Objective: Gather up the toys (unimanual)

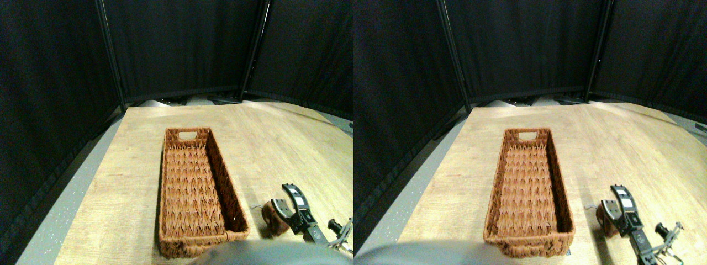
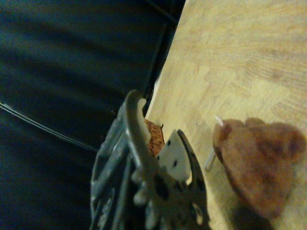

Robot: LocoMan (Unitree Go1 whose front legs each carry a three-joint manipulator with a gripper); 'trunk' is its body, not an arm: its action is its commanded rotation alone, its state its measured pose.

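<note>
One toy shows: a small brown plush (image 1: 269, 216) with a white string loop (image 1: 256, 207), lying on the wooden board just right of the basket's near corner. In the wrist view the same brown toy (image 2: 261, 163) lies beside the jaw, not between the jaws. My right gripper (image 1: 279, 194) reaches in from the lower right, open, its jaws spread just above and to the right of the toy. The long brown wicker basket (image 1: 165, 182) lies lengthwise in the middle of the board with no toy in it.
The pale wooden board (image 1: 276, 138) stretches beyond and to the right of the basket. Black curtain panels (image 1: 182, 44) on dark poles close off the back and both sides. Grey speckled floor (image 1: 72, 193) borders the board on the left.
</note>
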